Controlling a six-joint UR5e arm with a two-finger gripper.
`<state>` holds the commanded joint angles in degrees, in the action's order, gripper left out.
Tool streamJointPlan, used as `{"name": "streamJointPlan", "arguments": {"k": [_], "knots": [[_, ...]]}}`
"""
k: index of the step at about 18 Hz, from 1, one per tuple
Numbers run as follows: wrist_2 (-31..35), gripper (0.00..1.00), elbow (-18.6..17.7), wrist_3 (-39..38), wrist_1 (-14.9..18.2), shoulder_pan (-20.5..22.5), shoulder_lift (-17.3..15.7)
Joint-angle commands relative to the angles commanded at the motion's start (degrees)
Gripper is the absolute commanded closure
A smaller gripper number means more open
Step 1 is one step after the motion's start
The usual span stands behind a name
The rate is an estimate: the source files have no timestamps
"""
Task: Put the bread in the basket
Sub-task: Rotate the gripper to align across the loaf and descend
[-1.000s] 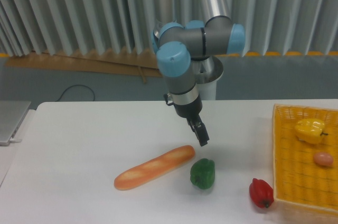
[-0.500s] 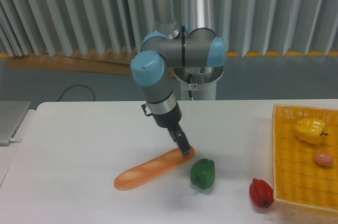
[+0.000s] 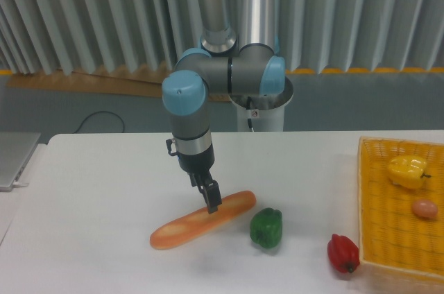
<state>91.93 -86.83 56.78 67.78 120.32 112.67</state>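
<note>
The gripper (image 3: 212, 202) sits over the bread (image 3: 202, 220), its dark fingertips a little toward the end nearer the green pepper (image 3: 266, 227). The fingers show only as one narrow dark shape from this angle, so I cannot tell whether the jaws are apart or closed, nor whether they touch the crust. The bread lies flat on the white table (image 3: 97, 197), running diagonally below the jaws, with most of its length stretching away down to the left. The basket (image 3: 378, 238) is well off to the right of the jaws, holding a yellow pepper (image 3: 407, 170) and a small pinkish item (image 3: 424, 209); a red pepper (image 3: 343, 253) lies just outside its near left wall.

The risks, as I judge them: a grip off the loaf's middle could let the long, glossy bread tilt or slip when lifted, and the drooping end could knock the green pepper or catch the basket wall on the way across
</note>
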Motion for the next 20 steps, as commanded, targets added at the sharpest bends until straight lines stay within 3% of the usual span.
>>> {"name": "streamJointPlan", "arguments": {"k": [2,20], "knots": [[0.18,0.0,-0.89,0.09,-2.12,-0.18,0.53],[4.66,0.0,-0.8,-2.46,-3.0,-0.18,3.87]]}}
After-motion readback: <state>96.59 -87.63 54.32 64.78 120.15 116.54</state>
